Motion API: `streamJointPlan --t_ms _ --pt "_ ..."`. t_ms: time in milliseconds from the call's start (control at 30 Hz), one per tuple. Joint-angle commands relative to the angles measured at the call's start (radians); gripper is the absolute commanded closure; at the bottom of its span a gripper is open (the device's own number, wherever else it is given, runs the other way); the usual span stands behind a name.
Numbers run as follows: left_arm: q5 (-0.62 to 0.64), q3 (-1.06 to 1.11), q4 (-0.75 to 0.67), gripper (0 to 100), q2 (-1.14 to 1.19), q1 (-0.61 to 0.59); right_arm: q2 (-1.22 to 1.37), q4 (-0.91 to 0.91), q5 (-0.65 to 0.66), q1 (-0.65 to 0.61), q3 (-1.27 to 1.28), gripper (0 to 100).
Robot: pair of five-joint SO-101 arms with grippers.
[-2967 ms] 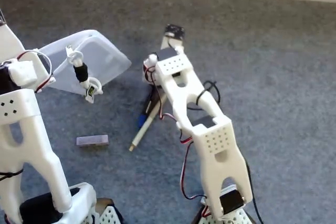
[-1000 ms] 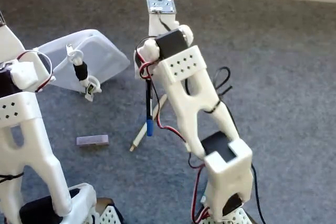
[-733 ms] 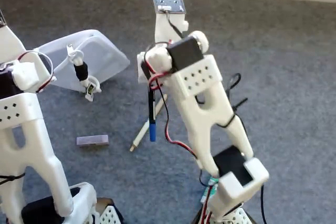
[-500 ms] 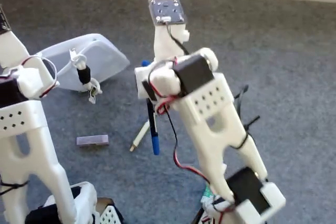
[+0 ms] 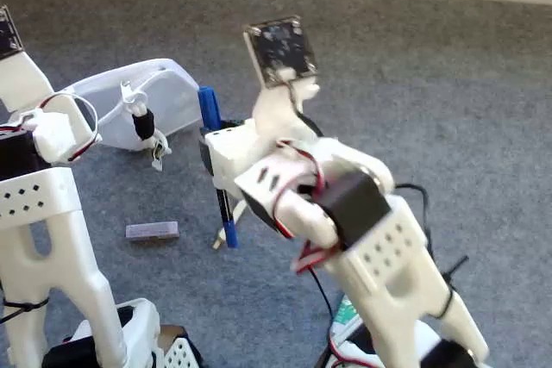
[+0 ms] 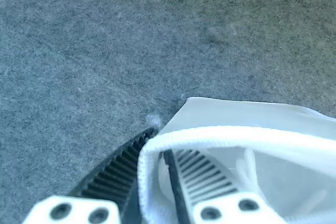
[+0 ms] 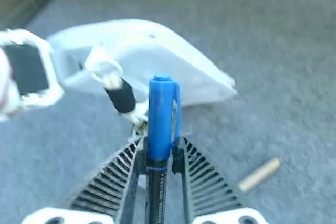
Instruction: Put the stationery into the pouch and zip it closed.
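Observation:
The translucent white pouch [image 5: 159, 92] lies open on the grey carpet at the far left, its zip pull [image 5: 144, 124] hanging at the mouth. My left gripper [image 6: 157, 142] is shut on the pouch rim [image 6: 220, 135]. My right gripper [image 5: 221, 159] is shut on a blue-capped pen [image 5: 210, 109], held nearly upright above the carpet just right of the pouch. In the right wrist view the pen [image 7: 160, 109] stands between the ribbed fingers [image 7: 205, 182], with the pouch [image 7: 147, 51] and zip pull [image 7: 116, 93] beyond it.
A small grey eraser [image 5: 152, 231] lies on the carpet in front of the pouch. A wooden pencil [image 7: 261, 173] lies below the raised pen, mostly hidden in the high view. The left arm's body [image 5: 39, 204] stands at the near left.
The right arm has lifted the pen off the carpet and carried it left toward the pouch, turning it upright. The left arm has shifted the pouch rim slightly.

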Motion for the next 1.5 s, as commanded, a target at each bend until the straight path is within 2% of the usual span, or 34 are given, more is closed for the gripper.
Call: streamJointPlan --t_ms 0,200,400,633,933,1333,1467 --pt "-0.025 -0.058 -0.008 99 -0.033 0.041 -0.166 -0.188 0.014 -0.008 0.07 99.4" --pt "-0.086 -0.122 0.069 99 -0.033 0.122 -0.312 -0.524 0.025 -0.008 0.205 99.4" --pt "-0.104 -0.139 0.097 99 -0.035 0.153 -0.344 -0.812 0.184 -0.008 0.285 99.4" --pt "-0.104 -0.134 0.098 99 -0.035 0.153 -0.34 -1.056 0.198 -0.008 0.378 99.4" --pt "-0.104 -0.13 0.098 99 -0.035 0.154 -0.317 -1.475 0.199 -0.008 0.599 99.4" --pt "-0.104 -0.128 0.118 99 -0.035 0.148 -0.093 -1.773 0.199 -0.007 0.638 99.4" --pt "-0.104 -0.128 0.118 99 -0.035 0.148 -0.031 -1.793 0.199 -0.007 0.638 99.4"
